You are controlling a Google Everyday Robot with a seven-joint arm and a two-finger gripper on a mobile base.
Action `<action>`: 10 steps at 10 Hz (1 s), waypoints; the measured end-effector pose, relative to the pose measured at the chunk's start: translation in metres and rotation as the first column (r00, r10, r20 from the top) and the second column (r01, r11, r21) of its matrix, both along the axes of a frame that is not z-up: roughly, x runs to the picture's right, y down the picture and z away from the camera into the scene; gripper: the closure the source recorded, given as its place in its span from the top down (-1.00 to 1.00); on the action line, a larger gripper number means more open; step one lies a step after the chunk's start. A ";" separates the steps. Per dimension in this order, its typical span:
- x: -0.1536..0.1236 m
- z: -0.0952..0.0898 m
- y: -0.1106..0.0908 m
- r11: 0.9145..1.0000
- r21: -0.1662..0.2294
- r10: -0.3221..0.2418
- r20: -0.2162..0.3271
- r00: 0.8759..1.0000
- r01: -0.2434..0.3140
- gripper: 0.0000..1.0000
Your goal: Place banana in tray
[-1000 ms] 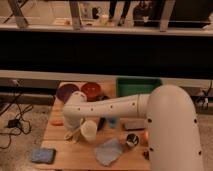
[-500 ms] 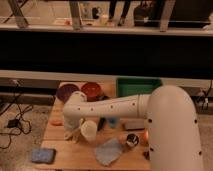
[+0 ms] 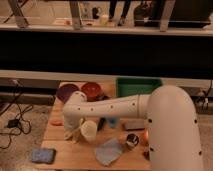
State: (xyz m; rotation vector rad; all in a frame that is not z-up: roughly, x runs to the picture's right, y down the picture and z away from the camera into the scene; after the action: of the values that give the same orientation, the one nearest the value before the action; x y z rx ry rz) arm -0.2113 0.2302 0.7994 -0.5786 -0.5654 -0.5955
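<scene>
My arm reaches from the right across the wooden table (image 3: 75,157) and bends down at its left side. The gripper (image 3: 72,131) hangs low there, just left of the white cup (image 3: 89,130). A pale yellow-tan piece that looks like the banana (image 3: 70,136) shows right at the gripper, at the table's surface; I cannot tell whether it is held. The green tray (image 3: 138,86) sits at the back right of the table, well away from the gripper and partly behind my arm.
A purple bowl (image 3: 66,92) and a red-brown bowl (image 3: 92,90) stand at the back left. An orange piece (image 3: 56,121) lies at the left edge. A blue sponge (image 3: 42,155), a grey-blue cloth (image 3: 110,150) and a dark cup (image 3: 132,140) lie in front.
</scene>
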 end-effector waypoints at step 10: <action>-0.001 -0.001 0.000 1.000 0.000 -0.001 0.002 1.000 0.001 0.38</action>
State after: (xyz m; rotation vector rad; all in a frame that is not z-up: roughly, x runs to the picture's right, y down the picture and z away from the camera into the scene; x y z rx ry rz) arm -0.2125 0.2304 0.7989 -0.5784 -0.5669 -0.5971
